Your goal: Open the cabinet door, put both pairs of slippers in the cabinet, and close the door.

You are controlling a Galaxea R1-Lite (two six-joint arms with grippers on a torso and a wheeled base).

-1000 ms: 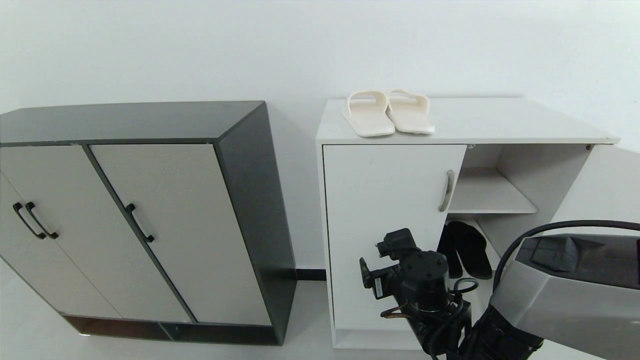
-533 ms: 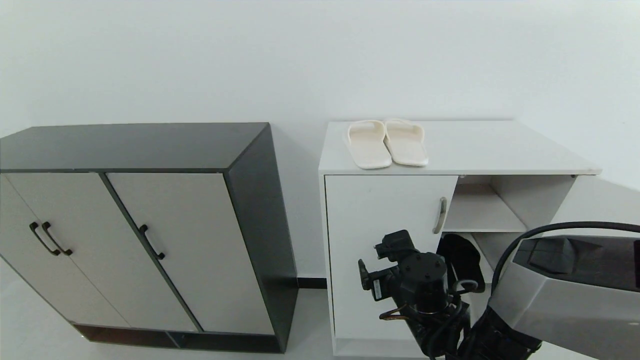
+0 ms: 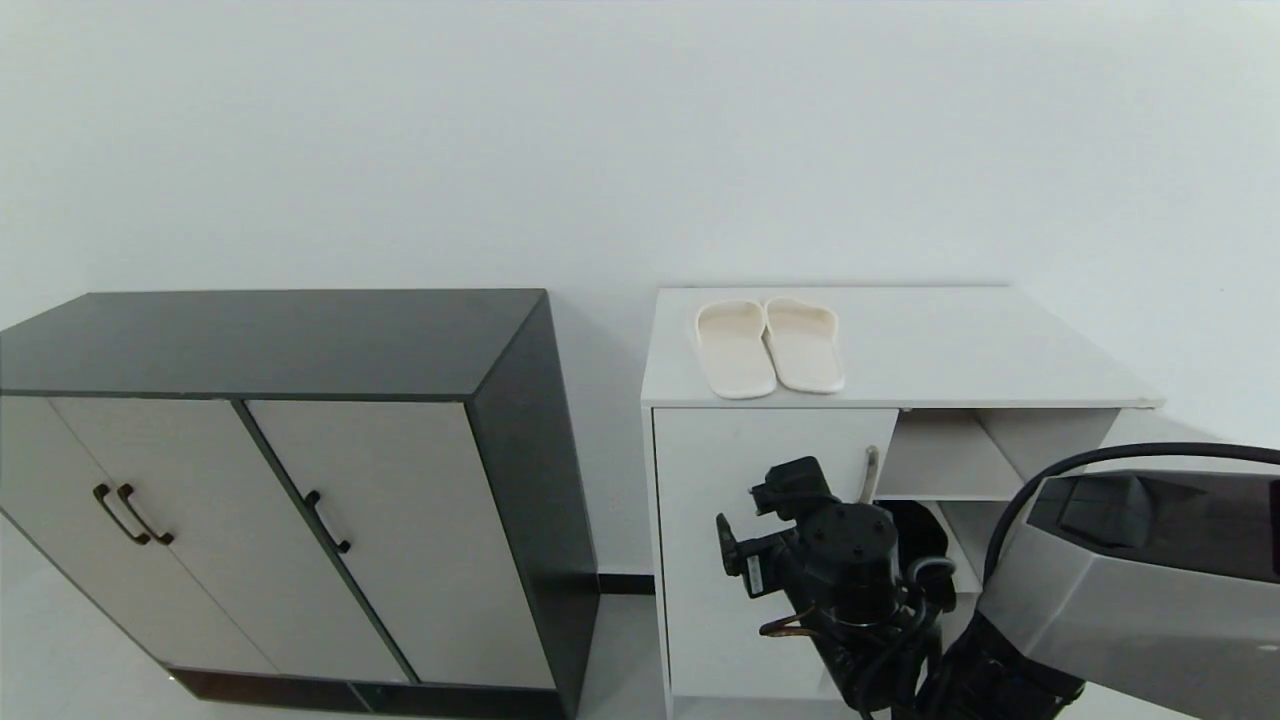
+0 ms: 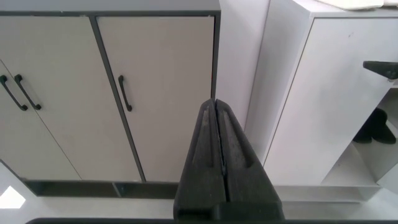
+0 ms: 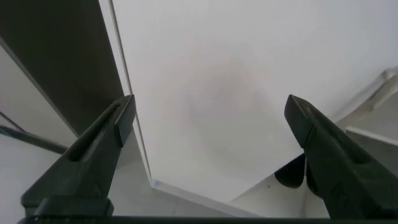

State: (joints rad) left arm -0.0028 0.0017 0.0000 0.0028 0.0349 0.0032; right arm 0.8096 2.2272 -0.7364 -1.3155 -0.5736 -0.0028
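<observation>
A cream pair of slippers (image 3: 768,345) lies side by side on top of the white cabinet (image 3: 950,350). Its left door (image 3: 710,520) is shut, with a slim handle (image 3: 870,474) at the door's right edge. A black pair of slippers (image 3: 925,530) stands in the open lower compartment to the right, partly hidden by my right arm. My right gripper (image 5: 208,124) is open and empty, facing the white door (image 5: 236,81) at close range. My left gripper (image 4: 217,121) is shut on nothing, held back from both cabinets, with the black slippers (image 4: 376,127) off to its side.
A dark cabinet (image 3: 270,480) with pale doors and black handles stands left of the white one, with a narrow gap between them. The white cabinet's right half has an open shelf (image 3: 935,470). A plain wall is behind, and pale floor lies in front.
The whole head view has shifted, so both cabinets sit lower and smaller in the picture. Against the white door, my right arm now looks higher, about level with the handle.
</observation>
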